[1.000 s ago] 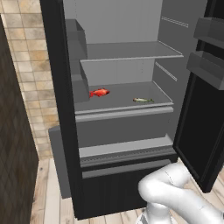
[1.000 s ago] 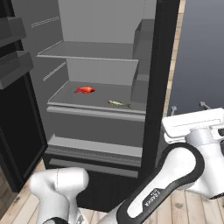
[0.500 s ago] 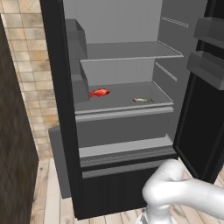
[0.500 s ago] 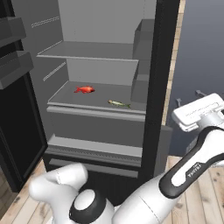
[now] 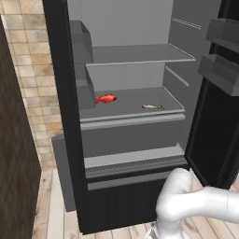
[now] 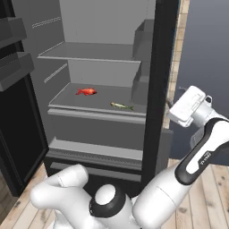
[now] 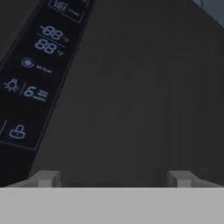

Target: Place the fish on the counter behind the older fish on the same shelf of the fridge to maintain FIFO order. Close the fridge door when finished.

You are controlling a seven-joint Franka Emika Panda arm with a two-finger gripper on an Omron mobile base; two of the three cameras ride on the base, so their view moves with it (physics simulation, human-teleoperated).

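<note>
Swung further round since a second ago, hand (image 6: 190, 107) now outside the fridge (image 6: 156, 67) at 3 o'clock; jaws apart, fingertips (image 7: 43, 178) holding nothing. Red fish (image 5: 106, 98) on shelf (image 5: 130, 122), 10 o'clock of older fish (image 5: 152, 107). Door closing remains.

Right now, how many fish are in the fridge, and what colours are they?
Red fish: 1
Grey-green fish: 1
Total: 2, both lying on the same shelf.
</note>
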